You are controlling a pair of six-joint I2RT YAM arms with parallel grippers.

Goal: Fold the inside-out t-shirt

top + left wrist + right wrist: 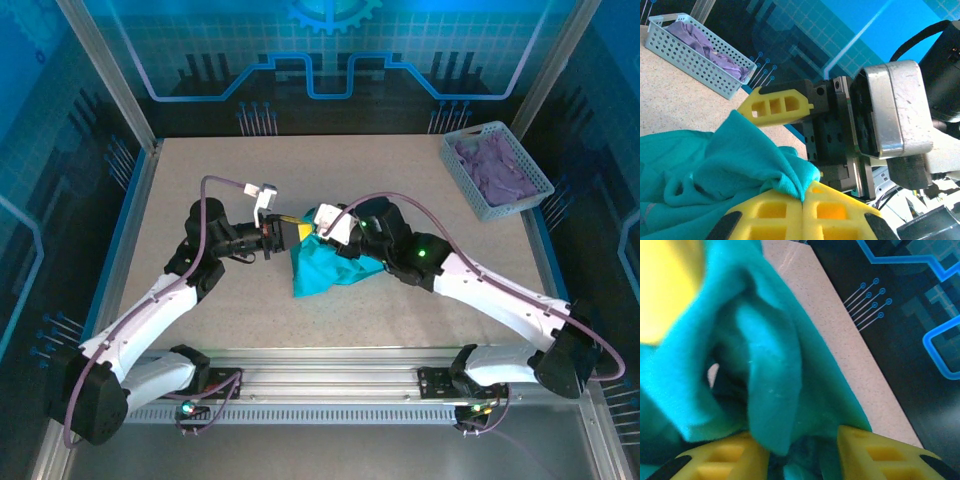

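Note:
The teal inside-out t-shirt hangs bunched from my left gripper above the table's middle. My left gripper reaches in from the left at the t-shirt's upper edge. In the left wrist view its yellow fingers are pressed together on a fold of the t-shirt. My right gripper meets it from the right. Its yellow fingers stand apart, with loose folds of the t-shirt hanging between them. The neck tag and the printed graphic are hidden.
A pale blue perforated basket holding purple cloth stands at the back right corner; the basket also appears in the left wrist view. Bare speckled table shows around the t-shirt. Metal frame rails border the table.

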